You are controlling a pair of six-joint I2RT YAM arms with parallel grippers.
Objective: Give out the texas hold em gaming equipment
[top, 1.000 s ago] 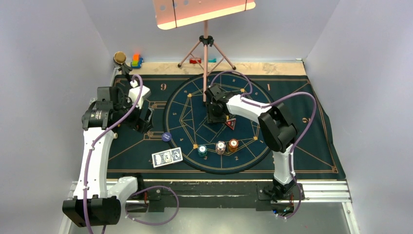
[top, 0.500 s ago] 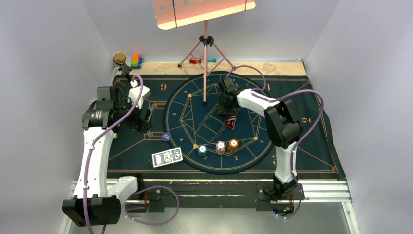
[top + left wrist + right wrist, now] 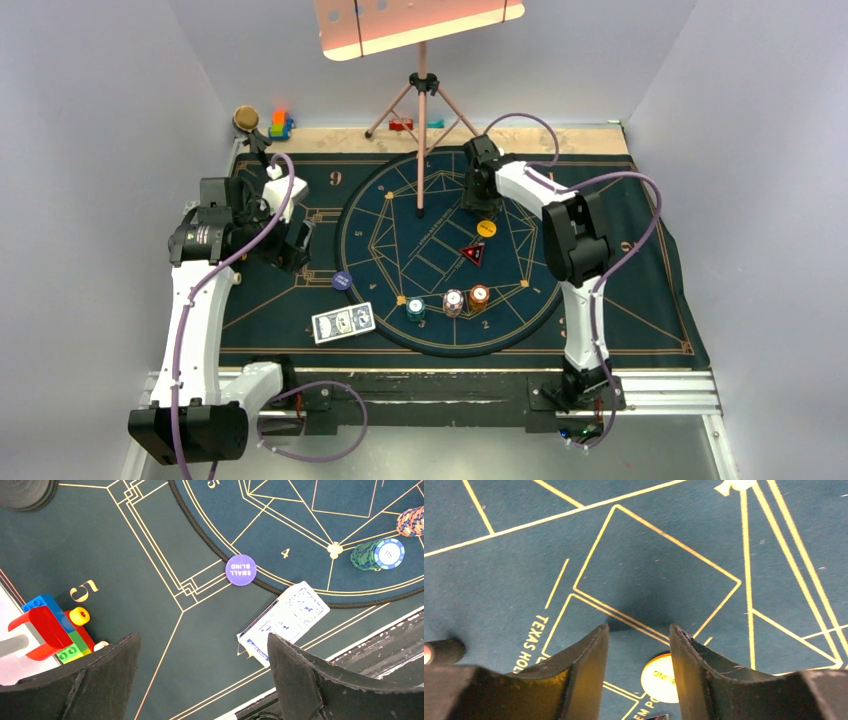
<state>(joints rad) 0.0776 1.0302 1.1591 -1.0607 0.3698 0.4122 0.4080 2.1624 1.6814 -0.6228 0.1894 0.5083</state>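
Yellow disc (image 3: 486, 228) flat on mat (image 3: 650, 320), right gripper (image 3: 639, 635) parted, empty

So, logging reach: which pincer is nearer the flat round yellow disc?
Right. The right pincer is just behind the yellow disc, toward the far edge; the left pincer is far off to its left.

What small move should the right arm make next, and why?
Probably draw the right gripper back toward the near edge, over the yellow disc. Its jaws stand apart with nothing between them. The yellow disc lies flat on the mat, not gripped, and the stacks sit bunched together, apparently not yet handed out.
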